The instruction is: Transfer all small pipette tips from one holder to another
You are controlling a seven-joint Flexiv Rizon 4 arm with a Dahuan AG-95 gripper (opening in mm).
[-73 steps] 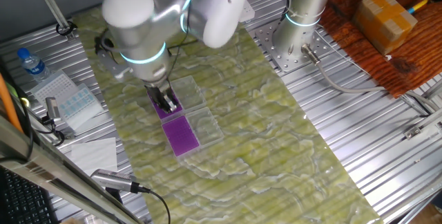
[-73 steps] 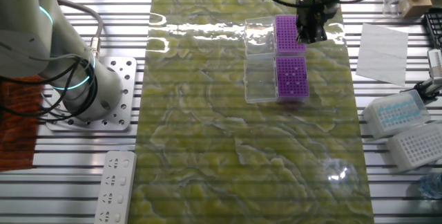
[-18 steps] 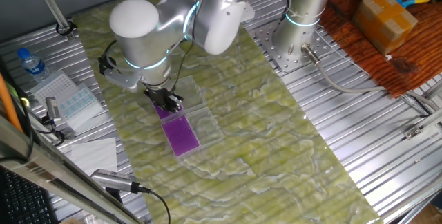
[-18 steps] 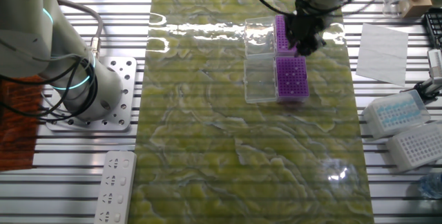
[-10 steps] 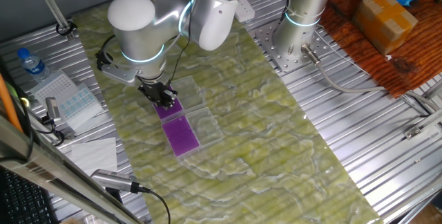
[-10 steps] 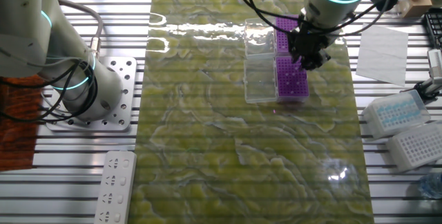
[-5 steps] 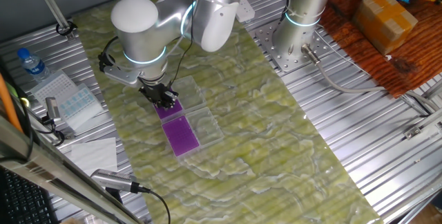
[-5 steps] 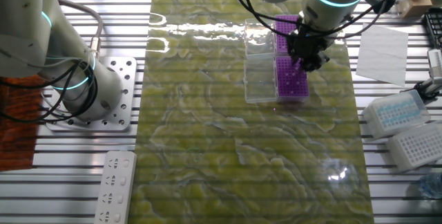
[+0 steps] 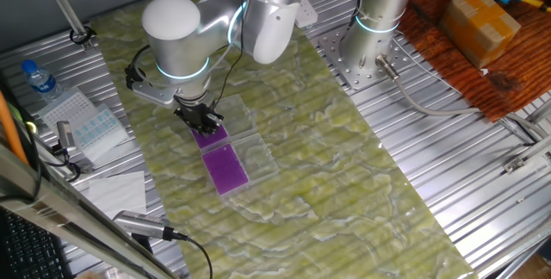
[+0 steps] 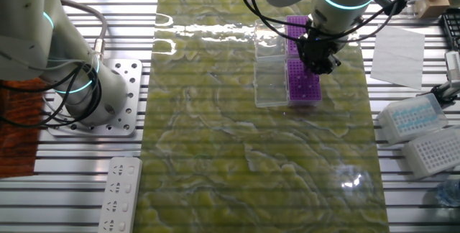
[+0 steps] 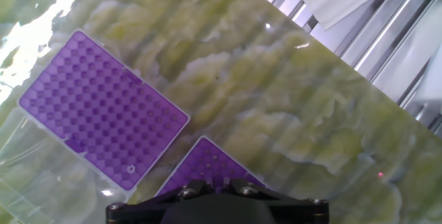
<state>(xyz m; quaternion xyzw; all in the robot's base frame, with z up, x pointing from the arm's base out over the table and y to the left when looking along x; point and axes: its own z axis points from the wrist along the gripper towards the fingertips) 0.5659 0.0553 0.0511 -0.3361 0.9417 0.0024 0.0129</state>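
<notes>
The small pipette tips [image 11: 222, 171] show only as faint pale dots on the purple rack top [image 11: 207, 165] at about 6 o'clock in the hand view, right under the hand; the other purple rack [image 11: 103, 110] at 9 o'clock looks almost bare, one pale ring near its lower corner. Judging by their size, the tips are very light, thin-walled plastic, stiff enough to lift but easy to crush or flick away, and smooth; each is best taken by its upper collar, straight up out of its hole, with a gentle squeeze. The hand [image 10: 316, 62] hovers low over the rack with the tips; whether its fingers are spread or closed on a tip cannot be told, since its own body hides them. The surface is a glossy green-yellow marbled mat [image 9: 344, 167] laid over ribbed metal slats, with clear lids [image 10: 272, 60] beside the racks. Around it lie a water bottle [image 9: 39, 79], spare tip boxes [image 10: 413, 121], paper sheets and a cardboard box [image 9: 480, 21].
</notes>
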